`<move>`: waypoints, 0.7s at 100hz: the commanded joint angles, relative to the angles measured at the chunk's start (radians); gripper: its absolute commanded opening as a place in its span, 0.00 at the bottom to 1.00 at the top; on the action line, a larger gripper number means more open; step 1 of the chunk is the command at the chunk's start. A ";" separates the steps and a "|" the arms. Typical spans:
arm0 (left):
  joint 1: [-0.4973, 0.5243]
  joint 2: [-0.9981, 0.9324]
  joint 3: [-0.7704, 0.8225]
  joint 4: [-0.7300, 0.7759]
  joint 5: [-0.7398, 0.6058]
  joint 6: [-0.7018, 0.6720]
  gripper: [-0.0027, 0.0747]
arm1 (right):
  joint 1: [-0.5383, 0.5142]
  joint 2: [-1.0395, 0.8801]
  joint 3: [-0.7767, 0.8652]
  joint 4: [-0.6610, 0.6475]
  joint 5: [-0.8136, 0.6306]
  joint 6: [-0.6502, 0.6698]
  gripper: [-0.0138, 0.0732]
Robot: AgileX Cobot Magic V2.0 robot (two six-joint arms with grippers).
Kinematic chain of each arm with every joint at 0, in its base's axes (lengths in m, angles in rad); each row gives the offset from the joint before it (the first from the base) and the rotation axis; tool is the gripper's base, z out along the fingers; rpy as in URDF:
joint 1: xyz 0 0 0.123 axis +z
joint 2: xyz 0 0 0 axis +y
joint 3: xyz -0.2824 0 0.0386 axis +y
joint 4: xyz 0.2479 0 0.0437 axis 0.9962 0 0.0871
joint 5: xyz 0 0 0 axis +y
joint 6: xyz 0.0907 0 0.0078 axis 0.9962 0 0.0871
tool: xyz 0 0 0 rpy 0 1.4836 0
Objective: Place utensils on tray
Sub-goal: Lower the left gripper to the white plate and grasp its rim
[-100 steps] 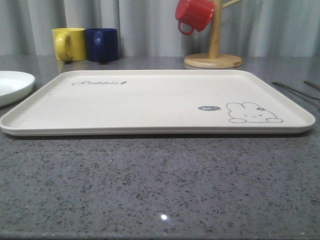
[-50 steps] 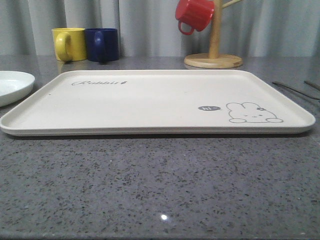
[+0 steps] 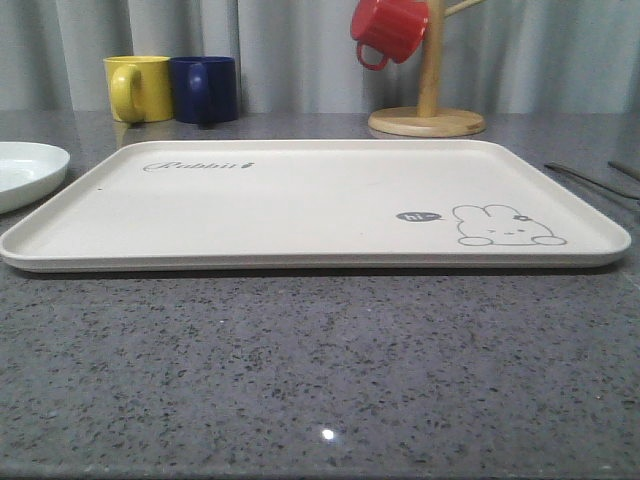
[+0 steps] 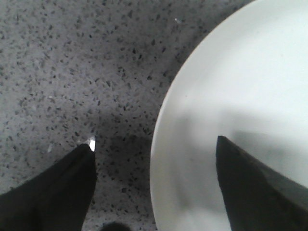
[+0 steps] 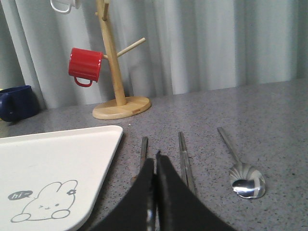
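The cream tray (image 3: 300, 200) with the rabbit drawing lies bare in the middle of the counter. On the counter to its right lie the silver utensils (image 3: 590, 180). In the right wrist view they are a flat bar (image 5: 143, 150) nearest the tray (image 5: 48, 163), a second flat bar (image 5: 185, 159), and a spoon (image 5: 246, 182) farthest out. My right gripper (image 5: 155, 160) is shut, low over the counter between the two bars, and hides their near ends. My left gripper (image 4: 155, 143) is open, one finger over the counter and the other over a white plate (image 4: 240, 86).
The white plate (image 3: 25, 170) sits left of the tray. At the back stand a yellow mug (image 3: 138, 88), a blue mug (image 3: 205, 88) and a wooden mug tree (image 3: 428, 110) holding a red mug (image 3: 388, 30). Grey speckled counter (image 3: 320, 370) stretches in front of the tray.
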 commanded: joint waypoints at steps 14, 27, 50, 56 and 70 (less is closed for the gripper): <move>0.003 -0.037 -0.033 -0.008 -0.010 0.010 0.42 | -0.003 0.009 -0.019 -0.008 -0.085 -0.007 0.08; 0.003 -0.037 -0.033 -0.016 -0.009 0.029 0.15 | -0.003 0.009 -0.019 -0.008 -0.085 -0.007 0.08; 0.003 -0.044 -0.033 -0.020 -0.009 0.049 0.01 | -0.003 0.009 -0.019 -0.008 -0.085 -0.007 0.08; 0.003 -0.059 -0.033 -0.028 -0.009 0.057 0.01 | -0.003 0.009 -0.019 -0.008 -0.085 -0.007 0.08; 0.003 -0.117 -0.044 -0.061 -0.009 0.083 0.01 | -0.003 0.009 -0.019 -0.008 -0.085 -0.007 0.08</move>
